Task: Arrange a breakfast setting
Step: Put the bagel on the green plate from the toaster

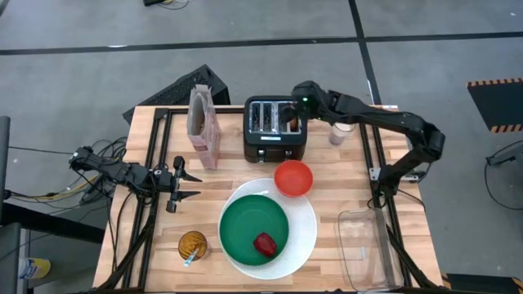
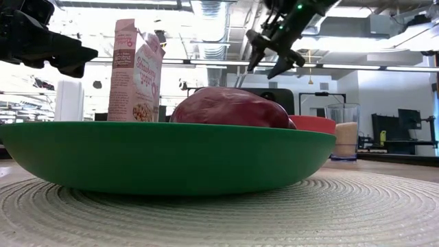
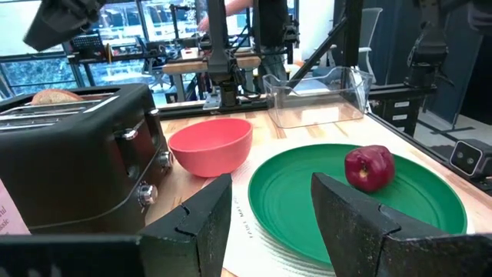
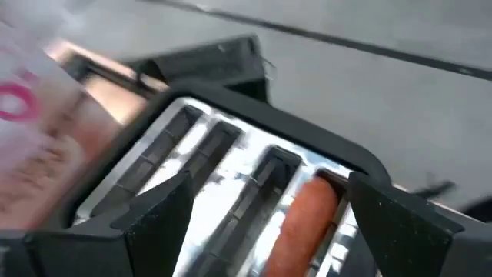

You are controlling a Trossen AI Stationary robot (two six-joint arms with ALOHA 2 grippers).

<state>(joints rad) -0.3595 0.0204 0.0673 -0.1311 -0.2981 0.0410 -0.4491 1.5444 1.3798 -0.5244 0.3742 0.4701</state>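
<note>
nearest the low cam is the green plate (image 2: 164, 154) w/ the small red fruit (image 2: 230, 108) on it, stacked on the large white plate (image 1: 304, 242) at the table's near middle. the red-orange bowl (image 1: 293, 177) sits just beyond them, in front of the toaster (image 1: 275, 129). your right gripper (image 4: 265, 204) hangs over the toaster's right slot, fingers spread wide, bagel half (image 4: 304, 223) poking up between them but not yet pinched. risks as i judge them: come down off-centre & a finger hits the slot rim or shoves the toaster; pinch too shallow & the bagel slips back in or drops on the bowl. watch the glass (image 1: 338, 133) just right of the toaster when you swing out. cereal box (image 1: 203, 124) stands left of the toaster. left gripper (image 1: 189, 184) waits open at the left, near the amber cup (image 1: 193, 245) that holds the blue-handled spoon (image 1: 189, 258).
</note>
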